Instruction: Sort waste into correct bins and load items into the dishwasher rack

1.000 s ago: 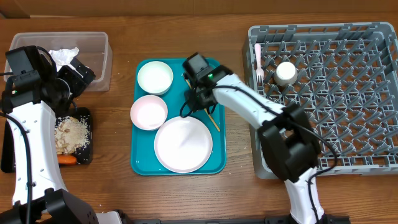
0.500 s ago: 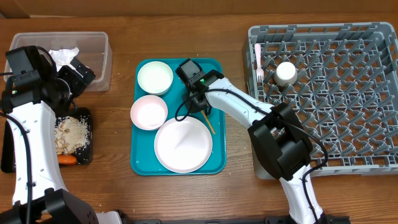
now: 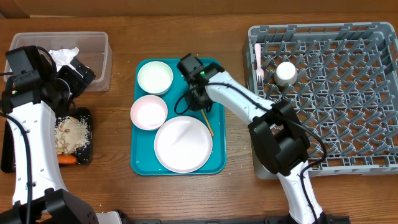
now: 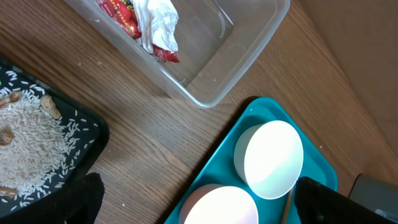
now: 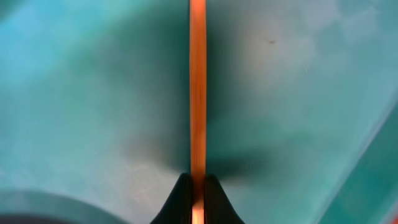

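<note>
Since a second ago my right end effector (image 5: 198, 186) has closed, and its tips now pinch the thin orange stick (image 5: 198, 74), which is slightly above the teal tray (image 3: 216, 163) just beside the plate (image 3: 183, 144). I judge the stick light and stiff, but thin enough to swivel or slip in the pinch, so I'd want my hold near mid-length.

We look down on a brown wood-grain bench (image 3: 112, 186), darker streaks running along its boards, a paler brown surface (image 4: 367, 56) past its far edge, soft even light, faint shadows
</note>
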Tool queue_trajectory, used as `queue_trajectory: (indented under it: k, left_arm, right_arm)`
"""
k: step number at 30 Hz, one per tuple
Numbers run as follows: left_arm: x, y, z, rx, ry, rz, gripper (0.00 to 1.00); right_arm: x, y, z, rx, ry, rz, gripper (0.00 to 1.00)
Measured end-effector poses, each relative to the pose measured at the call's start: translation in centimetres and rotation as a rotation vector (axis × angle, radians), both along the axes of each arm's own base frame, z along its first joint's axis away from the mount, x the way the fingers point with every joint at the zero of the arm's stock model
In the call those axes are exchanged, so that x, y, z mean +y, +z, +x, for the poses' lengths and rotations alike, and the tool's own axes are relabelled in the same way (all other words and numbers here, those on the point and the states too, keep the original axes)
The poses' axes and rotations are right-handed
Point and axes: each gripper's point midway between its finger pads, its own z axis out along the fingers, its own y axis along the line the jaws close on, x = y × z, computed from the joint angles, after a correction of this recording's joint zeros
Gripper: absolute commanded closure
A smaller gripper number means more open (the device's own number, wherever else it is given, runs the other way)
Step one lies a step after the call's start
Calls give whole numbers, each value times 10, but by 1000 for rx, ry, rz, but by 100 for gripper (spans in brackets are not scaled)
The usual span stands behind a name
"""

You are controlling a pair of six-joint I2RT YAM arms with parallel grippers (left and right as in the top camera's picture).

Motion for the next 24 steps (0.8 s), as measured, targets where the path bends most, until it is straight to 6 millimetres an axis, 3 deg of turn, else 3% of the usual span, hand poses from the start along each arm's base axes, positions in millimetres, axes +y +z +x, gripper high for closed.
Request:
queue_trajectory:
  k: [4,9,13,14,16,20,24]
  left_arm:
    - [0,0,0,0,0,0,0]
    - [0,0,0,0,0,0,0]
    - [0,0,0,0,0,0,0]
    - [0,0,0,0,0,0,0]
    - [0,0,0,0,0,0,0]
    - [0,0,0,0,0,0,0]
    - [0,0,0,0,0,0,0]
  right_arm:
    - [-17,29,21,6,-73,31,96]
    - [-52,64,38,3,-160,54,96]
    - [-96,113,59,-80,-260,106,96]
    - [-116,131,65,-114,-300,121,96]
    - [-142,148,72,-146,-345,130,96]
    - [-186,153,77,-150,-377,105,96]
    - [-195,149,76,-140,-337,87,96]
